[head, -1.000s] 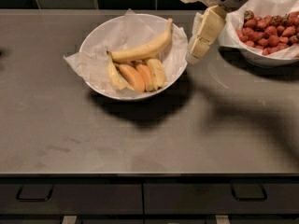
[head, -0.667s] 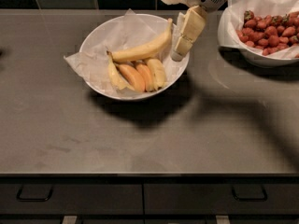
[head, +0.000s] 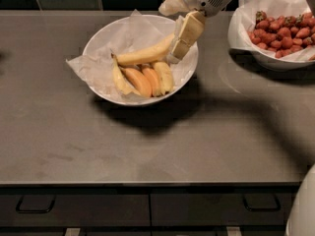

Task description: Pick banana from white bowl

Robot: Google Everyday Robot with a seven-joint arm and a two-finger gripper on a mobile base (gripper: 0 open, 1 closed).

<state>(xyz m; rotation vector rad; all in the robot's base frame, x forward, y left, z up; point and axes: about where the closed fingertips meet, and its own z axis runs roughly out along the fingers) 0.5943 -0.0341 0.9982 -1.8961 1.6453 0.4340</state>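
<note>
The white bowl (head: 96,41), lined with crinkled white paper, stands on the grey counter at the back middle. The long pale-yellow banana (head: 143,57) lies across it, its right end under my gripper. Shorter yellow and orange bananas (head: 147,80) are bunched in front of it. My gripper (head: 171,31) hangs over the bowl's right side with its fingers spread. One cream finger (head: 187,32) points down at the banana's right end, with its tip at or just above it. Nothing is held.
A second paper-lined white bowl with red strawberries (head: 283,31) stands at the back right, close to my arm. The counter's front edge runs above dark drawers (head: 147,208). A white part of the robot (head: 302,210) shows at the bottom right.
My gripper has moved left from beside the bowl's right rim to over the bowl, and its finger now reaches the long banana's right end. The bananas have not moved.
</note>
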